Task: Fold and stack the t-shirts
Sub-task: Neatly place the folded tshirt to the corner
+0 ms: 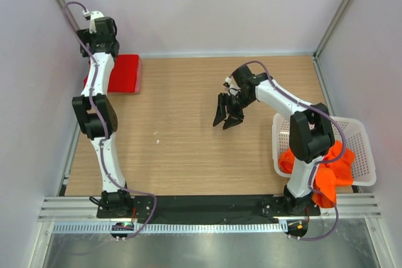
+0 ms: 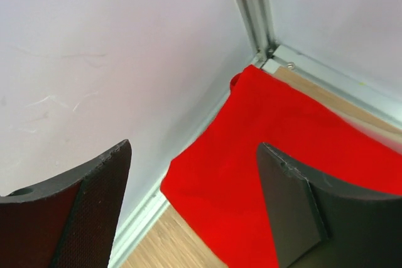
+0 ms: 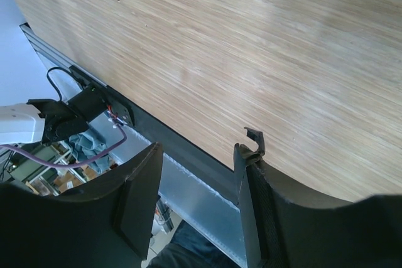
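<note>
A bright red t-shirt lies folded flat in the far left corner of the table, against the wall. In the left wrist view it fills the space below my left gripper, which hovers above its far left corner, open, with nothing between the fingers. Orange t-shirts are heaped in the white basket at the right, one spilling over its front rim. My right gripper hangs open over bare wood mid-table, well left of the basket, and its fingers hold nothing.
White walls and aluminium rails close in the table on the left, back and right. A black strip and the arm bases run along the near edge. The right arm's upper link passes over the basket's left side.
</note>
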`<state>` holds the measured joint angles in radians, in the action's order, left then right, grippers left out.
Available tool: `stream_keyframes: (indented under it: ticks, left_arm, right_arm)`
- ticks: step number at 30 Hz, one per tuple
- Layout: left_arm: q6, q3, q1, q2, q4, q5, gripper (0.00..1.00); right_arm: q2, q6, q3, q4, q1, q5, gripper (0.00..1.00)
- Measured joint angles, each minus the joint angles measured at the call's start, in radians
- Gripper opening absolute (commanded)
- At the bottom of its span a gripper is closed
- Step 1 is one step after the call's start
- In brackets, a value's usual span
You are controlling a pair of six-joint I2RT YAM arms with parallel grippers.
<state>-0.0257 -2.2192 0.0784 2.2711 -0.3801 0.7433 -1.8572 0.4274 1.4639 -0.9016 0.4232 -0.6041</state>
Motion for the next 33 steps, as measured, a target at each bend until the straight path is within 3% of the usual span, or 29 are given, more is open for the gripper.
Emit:
stream_keyframes:
  ticks: [6,9,12,14,21,26,33]
  left_arm:
    - [0.138,0.196,-0.039,-0.243,-0.088,-0.138,0.82]
    - [0.190,0.349,-0.118,-0.385,-0.117,-0.219,0.86]
    - [0.253,0.518,-0.235,-0.516,-0.143,-0.335,0.97]
    - [0.312,0.636,-0.312,-0.604,-0.158,-0.420,1.00]
    - [0.583,1.120,-0.476,-0.996,-0.117,-0.699,1.00]
    - [0.788,1.449,-0.542,-1.334,-0.003,-0.846,1.00]
    - [1.011,1.833,-0.546,-1.788,0.092,-0.969,1.00]
  right_arm:
    - [0.041,0.025,-0.023,0.013,0.000,0.000,0.58]
    - [0.113,0.046,-0.073,0.034,0.000,0.005,0.58]
    - [0.198,0.063,-0.137,0.063,0.000,0.015,0.59]
    - [0.274,0.087,-0.205,0.102,0.000,0.027,0.60]
    - [0.585,0.248,-0.586,0.396,0.000,0.050,0.83]
    - [0.749,0.389,-0.858,0.620,0.003,0.095,0.88]
    - [0.887,0.432,-1.002,0.666,0.016,0.196,0.90]
